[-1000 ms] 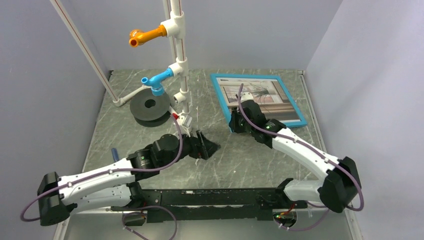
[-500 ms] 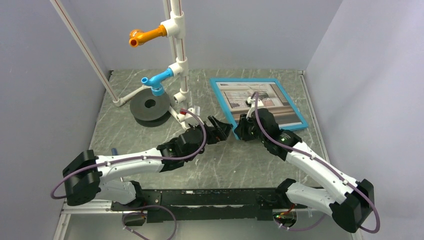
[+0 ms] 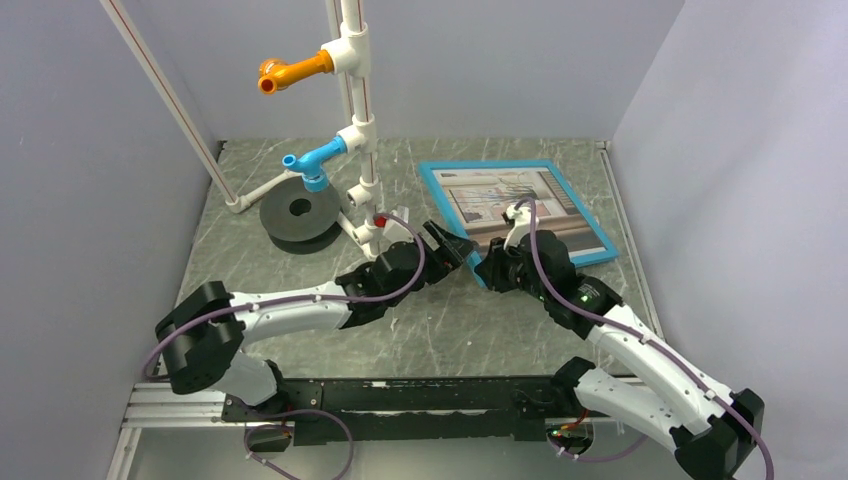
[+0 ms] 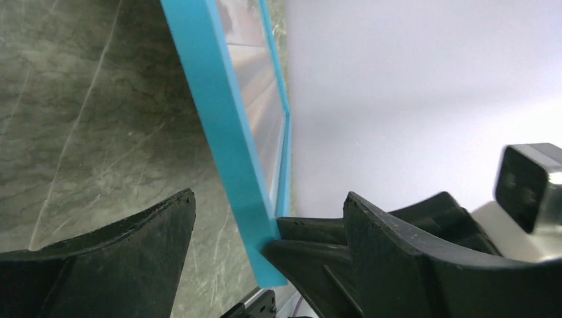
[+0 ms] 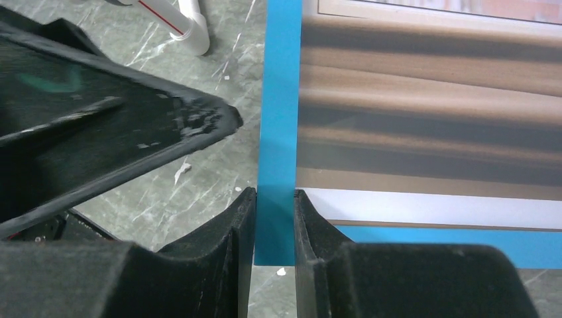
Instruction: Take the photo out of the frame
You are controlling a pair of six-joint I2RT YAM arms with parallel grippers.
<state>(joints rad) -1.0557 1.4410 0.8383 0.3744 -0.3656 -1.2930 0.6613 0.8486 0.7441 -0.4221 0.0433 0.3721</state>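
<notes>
The blue frame lies on the far right part of the table, and the photo is inside it. The right claw pinches the frame's near left corner. The left claw is spread wide around that same corner and squeezes nothing.

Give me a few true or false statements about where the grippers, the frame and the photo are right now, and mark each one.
The right gripper is shut on the blue border of the frame. True.
The left gripper is clamped on the frame. False: its jaws stand open at the frame's near corner.
The photo lies loose outside the frame. False: it sits inside the frame.
The orange fitting is above the blue fitting on the white pipe. True.
</notes>
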